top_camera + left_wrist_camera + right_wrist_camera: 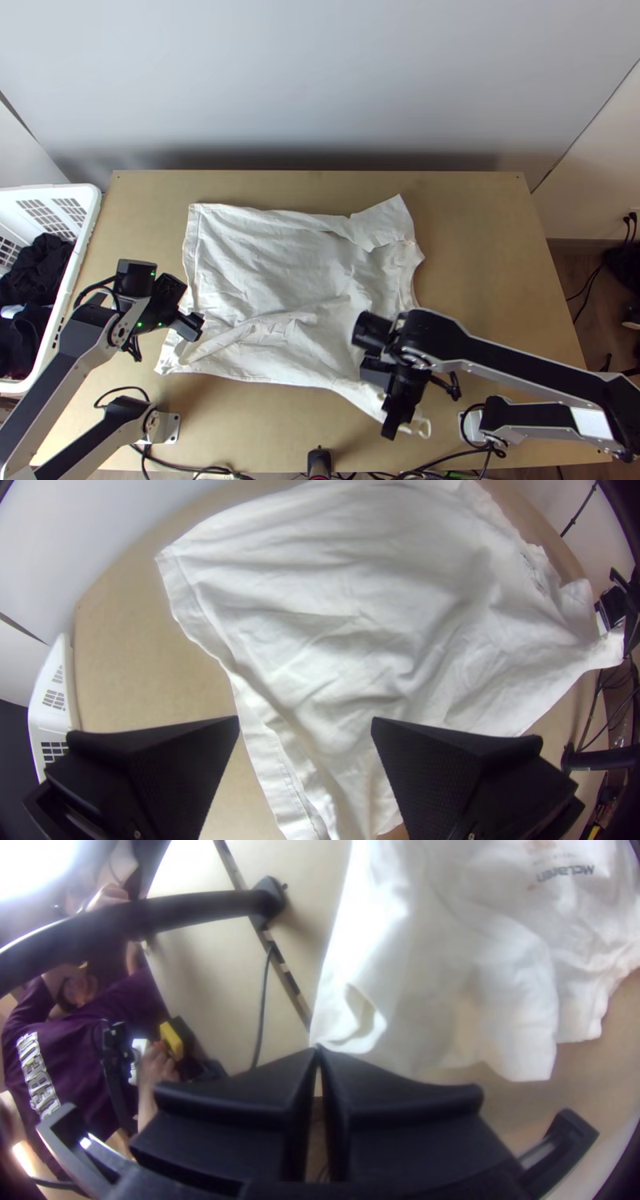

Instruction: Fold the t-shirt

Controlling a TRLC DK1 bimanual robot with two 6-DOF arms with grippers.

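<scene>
And here's the t-shirt (256, 264), rumpled across the counter (480, 280), right end effector (318, 1047) pinching its edge, left end effector (305, 720) wide open near the hem (263, 767), surely the best hold on such light, floppy cloth!

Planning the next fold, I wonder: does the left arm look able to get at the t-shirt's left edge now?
Probably yes: the left gripper is open just over the left edge of the t-shirt, with nothing apparent in its way.
</scene>
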